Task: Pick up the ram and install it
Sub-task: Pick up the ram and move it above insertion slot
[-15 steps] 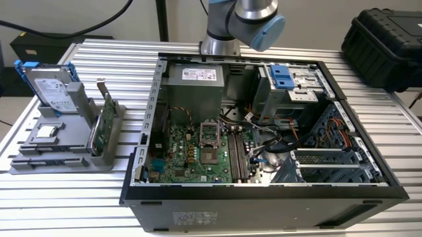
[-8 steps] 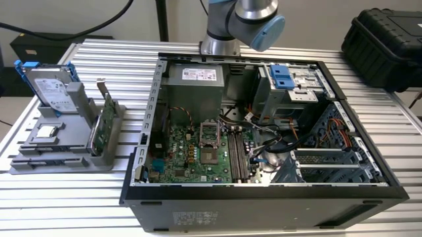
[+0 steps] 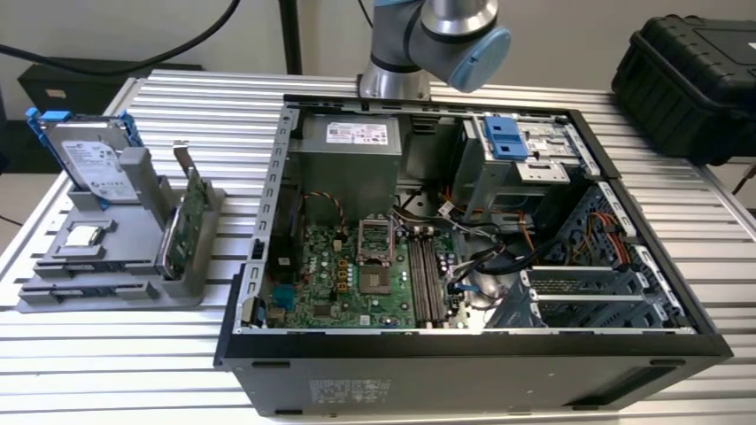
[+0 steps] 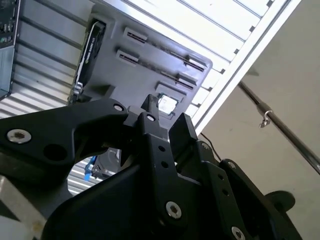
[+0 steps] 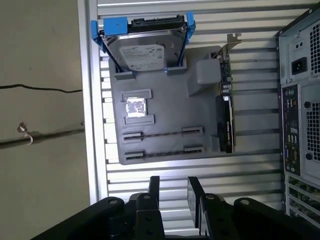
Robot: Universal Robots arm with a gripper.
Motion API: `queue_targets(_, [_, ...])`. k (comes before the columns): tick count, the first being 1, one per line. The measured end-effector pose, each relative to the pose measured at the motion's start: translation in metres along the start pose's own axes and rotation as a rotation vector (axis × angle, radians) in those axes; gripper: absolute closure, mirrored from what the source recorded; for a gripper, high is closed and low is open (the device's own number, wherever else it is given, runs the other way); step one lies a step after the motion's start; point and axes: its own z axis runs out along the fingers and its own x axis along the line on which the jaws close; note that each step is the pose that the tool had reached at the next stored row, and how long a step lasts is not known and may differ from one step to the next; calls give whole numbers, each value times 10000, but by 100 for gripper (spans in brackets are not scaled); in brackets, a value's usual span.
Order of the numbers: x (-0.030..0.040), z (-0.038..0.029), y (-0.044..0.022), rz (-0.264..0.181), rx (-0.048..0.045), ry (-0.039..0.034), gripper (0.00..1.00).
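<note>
Gripper (image 5: 174, 182) is closest to the lens in both wrist views. Its two black fingers (image 5: 154, 187) are parted by a modest gap with nothing between them, and it hangs high over the table (image 5: 175, 170), touching nothing. In the second wrist view the gripper (image 4: 166, 117) shows the same parted, empty state.

Below it in the first wrist view is the gray holder (image 5: 165, 110). A silver hard drive with blue rails (image 5: 145, 45) stands at one end. A green card with metal bracket (image 5: 226, 115) stands on edge along one side. A small square chip (image 5: 136, 106) sits in a recess near the middle. The holder's two long narrow slot rows (image 5: 162, 133) read as thin lines from above; cannot tell if a stick stands in either.

In the exterior view the open PC case (image 3: 473, 345) lies on its side on the slatted table (image 3: 119, 354). The holder (image 3: 130, 221) sits just beside it on the exterior view's left. The motherboard (image 3: 343, 274) is exposed, and its parallel memory slots (image 3: 423, 274) show as dark strips. Where the ram is: cannot tell. The arm base (image 3: 396, 80) stands behind the case. A black hard case (image 3: 691, 71) sits well apart, at the exterior view's right.
</note>
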Motion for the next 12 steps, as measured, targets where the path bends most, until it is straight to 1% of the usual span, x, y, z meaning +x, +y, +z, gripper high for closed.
queue_targets(12, [0, 0, 0, 587, 10, -29, 0])
